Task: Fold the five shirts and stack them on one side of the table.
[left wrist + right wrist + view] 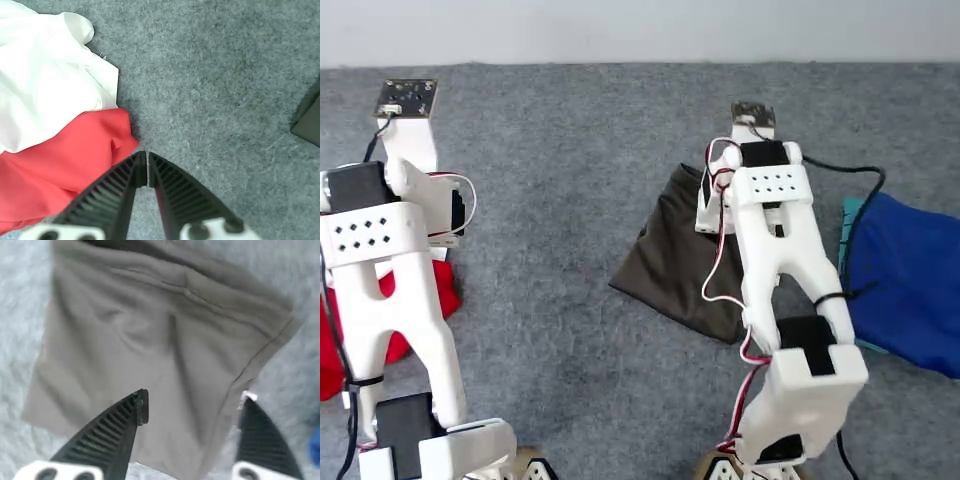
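A folded grey-brown shirt (670, 265) lies mid-table, under the right arm (775, 235). My right gripper (194, 407) hangs open just above this shirt (150, 345), its fingers straddling the cloth near one hemmed edge. A red shirt (390, 300) lies crumpled at the table's left edge beneath the left arm (380, 260). My left gripper (148, 170) is shut with nothing in it, over bare carpet beside the red shirt (60, 170). A white shirt (45, 85) lies bunched against the red one. A blue shirt (905, 280) rests at the right on a teal one (848, 215).
The table is covered in grey carpet (550, 160). Open carpet stretches between the two arms and along the far side. A corner of the dark shirt (310, 120) shows in the left wrist view. A bit of blue cloth (315, 450) borders the right wrist view.
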Robot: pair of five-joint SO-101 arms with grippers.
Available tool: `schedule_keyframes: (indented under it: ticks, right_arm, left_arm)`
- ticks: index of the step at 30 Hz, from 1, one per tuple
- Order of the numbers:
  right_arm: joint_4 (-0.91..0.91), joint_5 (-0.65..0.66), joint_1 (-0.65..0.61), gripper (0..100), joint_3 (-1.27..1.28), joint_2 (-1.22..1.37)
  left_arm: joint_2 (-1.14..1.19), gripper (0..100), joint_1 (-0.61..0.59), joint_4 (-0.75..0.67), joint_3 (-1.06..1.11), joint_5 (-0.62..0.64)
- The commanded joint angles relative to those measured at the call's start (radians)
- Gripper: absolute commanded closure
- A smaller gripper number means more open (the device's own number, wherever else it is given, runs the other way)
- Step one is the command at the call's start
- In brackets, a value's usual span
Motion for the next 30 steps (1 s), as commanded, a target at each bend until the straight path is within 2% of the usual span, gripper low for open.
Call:
schedule_keyframes:
  ticks: [1, 4, 7, 10, 13, 18, 21, 25, 30]
  right_arm:
    - [-0.016, -0.169, -0.005, 53.1, -0.049, 0.05]
    - [-0.045, -0.275, -0.005, 45.7, -0.049, 0.114]
    - [-0.111, -0.327, -0.001, 47.4, -0.049, 0.179]
    - [-0.179, -0.336, 0.016, 53.0, -0.049, 0.246]
    - [-0.209, -0.331, 0.022, 64.0, -0.049, 0.306]
    - [-0.2, -0.247, 0.031, 88.7, -0.052, 0.364]
    - [-0.2, -0.198, 0.059, 99.1, -0.052, 0.351]
    - [-0.143, -0.087, 0.102, 99.1, -0.061, 0.309]
    - [0.019, 0.1, 0.12, 99.0, -0.13, 0.177]
  left_arm:
    - [-0.034, 99, -0.002, 0.009, -0.005, -0.008]
    - [-0.038, 99, -0.003, 0.009, -0.005, -0.008]
    - [-0.04, 99, -0.003, 0.009, -0.005, -0.008]
    - [-0.04, 99, -0.005, 0.011, -0.005, -0.008]
    - [-0.04, 99, -0.005, 0.012, -0.005, -0.008]
    - [-0.04, 99, -0.005, 0.012, -0.005, -0.008]
    - [-0.04, 99, -0.005, 0.012, -0.005, -0.008]
    - [-0.04, 99, -0.005, 0.012, -0.005, -0.008]
    - [-0.04, 99, -0.005, 0.012, -0.005, -0.008]
